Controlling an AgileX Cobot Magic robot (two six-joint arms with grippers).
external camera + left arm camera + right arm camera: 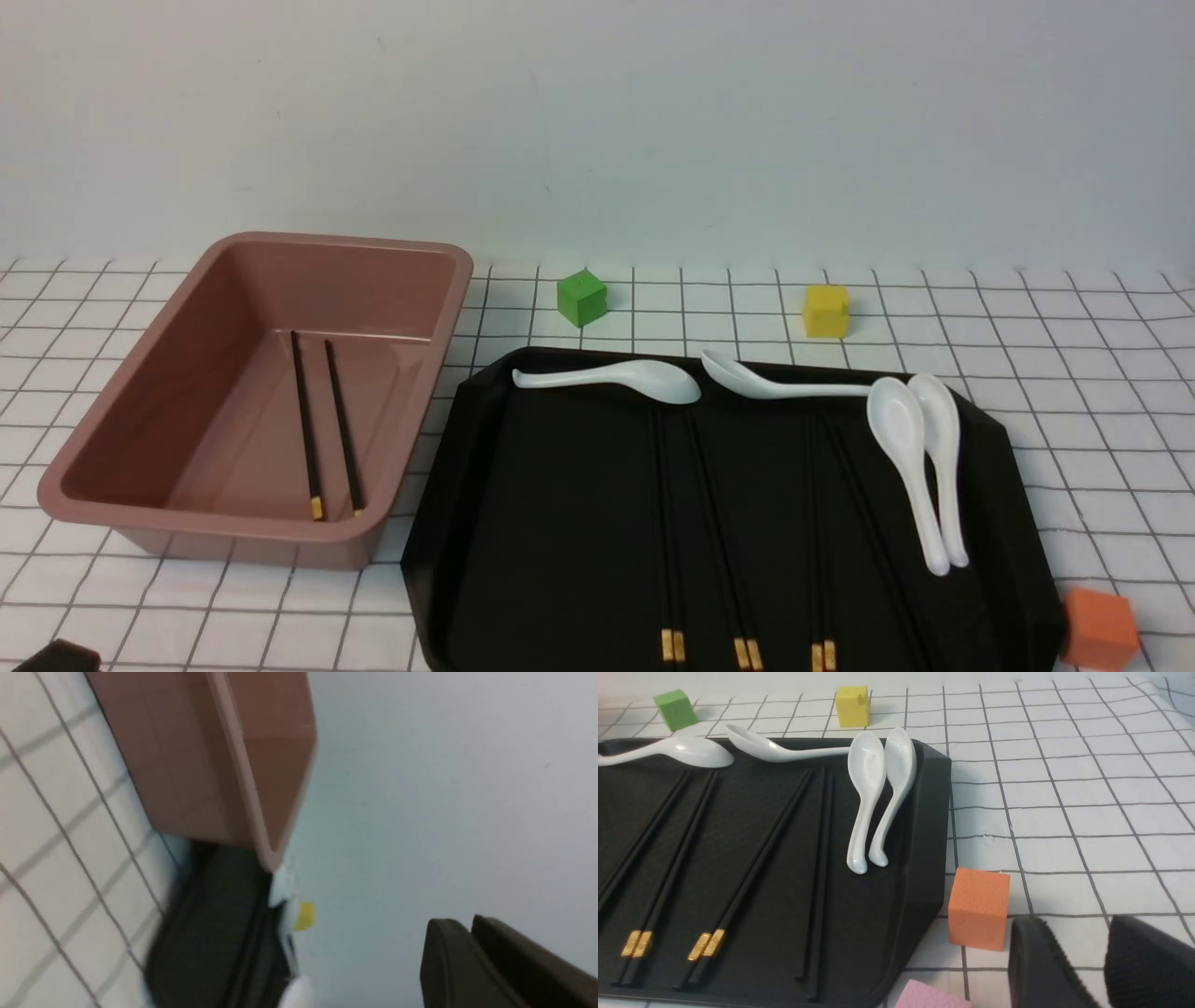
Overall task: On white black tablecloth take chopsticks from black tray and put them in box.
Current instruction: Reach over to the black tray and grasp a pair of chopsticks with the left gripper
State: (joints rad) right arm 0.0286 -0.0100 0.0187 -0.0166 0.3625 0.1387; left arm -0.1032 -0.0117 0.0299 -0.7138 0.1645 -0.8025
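Note:
The black tray (560, 523) lies on the white grid tablecloth (1074, 373), right of the pink box (140, 401). Several black chopsticks (672, 644) with gold bands lie lengthwise in the tray; they also show in the right wrist view (705, 945). One pair of chopsticks (307, 439) lies inside the box. My left gripper (467, 924) is shut and empty, raised beside the box (196, 765); only its edge (56, 656) shows in the front view. My right gripper (1073, 926) is open and empty over the cloth, right of the tray (924, 835).
Several white spoons (920, 467) lie in the tray's far and right parts. A green cube (582, 298) and a yellow cube (826, 310) stand behind the tray. An orange cube (978, 907) and a pink block (931, 998) sit by the tray's near right corner.

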